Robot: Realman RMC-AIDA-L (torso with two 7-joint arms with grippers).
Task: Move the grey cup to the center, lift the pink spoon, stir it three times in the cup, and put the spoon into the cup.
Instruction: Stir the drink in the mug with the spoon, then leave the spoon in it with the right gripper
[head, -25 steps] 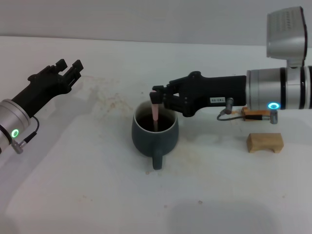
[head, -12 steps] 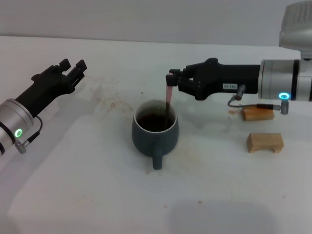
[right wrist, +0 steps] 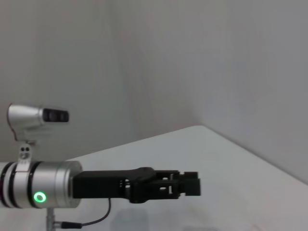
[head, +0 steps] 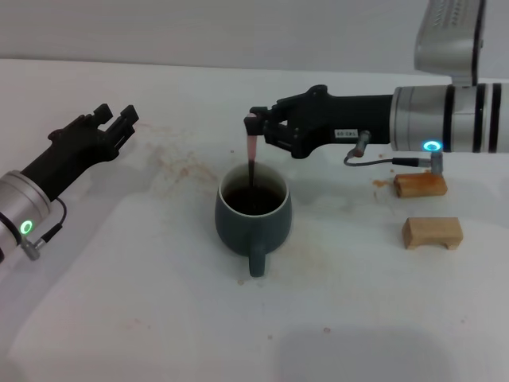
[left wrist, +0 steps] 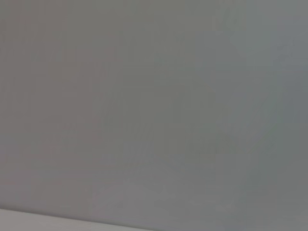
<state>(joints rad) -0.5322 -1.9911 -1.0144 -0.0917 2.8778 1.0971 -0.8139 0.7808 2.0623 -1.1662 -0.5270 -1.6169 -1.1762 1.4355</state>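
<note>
Right gripper: reaches in from the robot's right, above the far rim of the cup; its fingers are pinched together on the top end of the spoon's handle.
Pink spoon: hangs nearly upright from the right gripper, pink handle uppermost; its lower end dips into the dark liquid inside the cup, so the bowl of the spoon is hidden.
Grey cup: stands upright on the table near the middle of the head view, its loop handle pointing toward the robot; white inner wall shows around the dark brown liquid.
Left gripper: held off to the robot's left, well apart from the cup, pointing away from the robot; its fingers stand slightly apart and hold nothing. The right wrist view shows it from the side, hovering above the table.
Table: white surface with faint brownish stains on the left side beyond the cup and small specks near the cup's base.
Wooden blocks: two tan blocks lie on the robot's right, one just below the right arm, the other nearer the robot.
Left wrist view: shows only a plain grey wall.
</note>
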